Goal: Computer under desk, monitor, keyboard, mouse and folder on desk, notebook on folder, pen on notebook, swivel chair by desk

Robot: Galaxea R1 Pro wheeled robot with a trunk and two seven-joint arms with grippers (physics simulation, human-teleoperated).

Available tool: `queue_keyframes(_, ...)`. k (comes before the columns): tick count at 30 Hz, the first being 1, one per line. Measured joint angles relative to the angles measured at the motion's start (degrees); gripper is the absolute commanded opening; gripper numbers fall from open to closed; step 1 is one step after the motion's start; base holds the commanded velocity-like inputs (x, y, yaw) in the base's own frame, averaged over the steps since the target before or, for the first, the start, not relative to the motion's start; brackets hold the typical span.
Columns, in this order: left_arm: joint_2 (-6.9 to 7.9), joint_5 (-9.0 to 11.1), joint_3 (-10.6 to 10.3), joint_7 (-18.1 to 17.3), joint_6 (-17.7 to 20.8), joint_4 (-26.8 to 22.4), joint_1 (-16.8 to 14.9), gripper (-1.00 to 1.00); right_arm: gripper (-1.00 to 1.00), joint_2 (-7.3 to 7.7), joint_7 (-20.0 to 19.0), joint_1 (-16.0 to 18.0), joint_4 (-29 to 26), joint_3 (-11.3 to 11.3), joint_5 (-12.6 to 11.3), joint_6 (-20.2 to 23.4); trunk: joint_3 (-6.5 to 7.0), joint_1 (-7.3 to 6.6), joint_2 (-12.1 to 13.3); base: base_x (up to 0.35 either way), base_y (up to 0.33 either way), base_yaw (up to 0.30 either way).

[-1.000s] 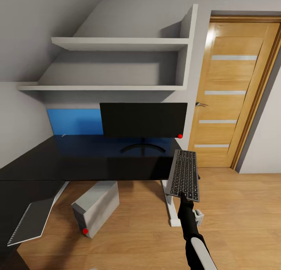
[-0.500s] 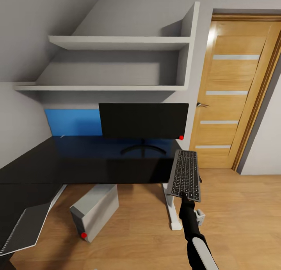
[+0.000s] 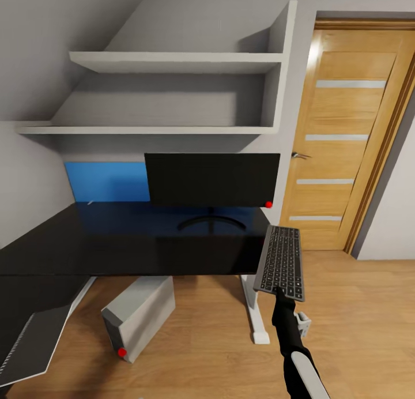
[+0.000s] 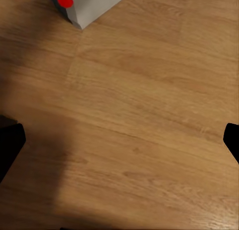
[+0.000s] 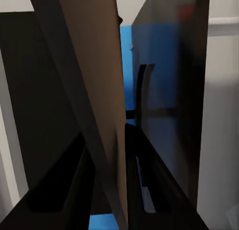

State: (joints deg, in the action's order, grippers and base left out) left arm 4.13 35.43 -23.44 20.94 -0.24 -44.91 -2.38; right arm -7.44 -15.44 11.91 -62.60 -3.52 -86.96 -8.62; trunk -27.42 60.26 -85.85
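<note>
While my base faces the corner of the bedroom, the big L-shaped black desk (image 3: pixel 132 243) fills the middle of the head view, w/ two pale wall shelves (image 3: pixel 173 90) above it and a wood door (image 3: pixel 346 139) off to the right. The monitor (image 3: pixel 211 179) stands upright on the desk near the back, screen dark, small red light at its lower right corner, stand on the desktop; a blue wall panel (image 3: pixel 106 181) sits just beside it to the left. The computer (image 3: pixel 137 316) rests on the plank floor (image 3: pixel 357 330) under the desk, tilted, red light at the near lower corner; its corner also shows in left wrist cam (image 4: pixel 87 4).

My right gripper (image 3: pixel 280 293) is clamped on the near edge of the keyboard (image 3: pixel 281 262), keys up, held in the air just off the desk's right end, not touching it. In right wrist cam the fingers (image 5: pixel 135 175) pinch the keyboard's thin edge (image 5: pixel 94 90).

My left gripper (image 4: pixel 119 145) has its fingertips (image 4: pixel 10 145) spread wide apart over bare floor, nothing between them.
</note>
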Motion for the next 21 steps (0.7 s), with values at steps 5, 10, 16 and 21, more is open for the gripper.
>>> queue_keyframes(5, 0.00, 0.01, 0.01, 0.01, 0.00, -0.01, 0.00, 1.00, -1.00, 0.01, 0.25, 0.00, 0.01, 0.04, 0.01, -0.01, 0.00, 0.00, 0.00, 0.043, 0.105, 0.000)
queue_keyframes(10, 0.00, 0.01, 0.00, 0.00, 0.00, 0.00, -0.01, 1.00, -1.00, 0.00, 0.28, 0.00, 0.00, 0.04, 0.02, 0.00, 0.00, 0.01, 0.00, 0.039, 0.094, 0.000)
queue_keyframes(16, 0.00, 0.01, 0.01, 0.01, 0.00, -0.01, 0.01, 1.00, -1.00, 0.01, 0.32, 0.00, 0.00, 0.04, 0.02, -0.01, 0.00, 0.01, 0.00, 0.003, 0.133, 0.000)
queue_keyframes(21, 0.00, -0.02, 0.00, -0.11, -0.03, -0.23, -0.02, 1.00, -1.00, 0.07, 0.37, 0.00, -0.01, 0.03, 0.01, 0.00, 0.00, 0.01, 0.00, 0.000, 0.026, 0.000)
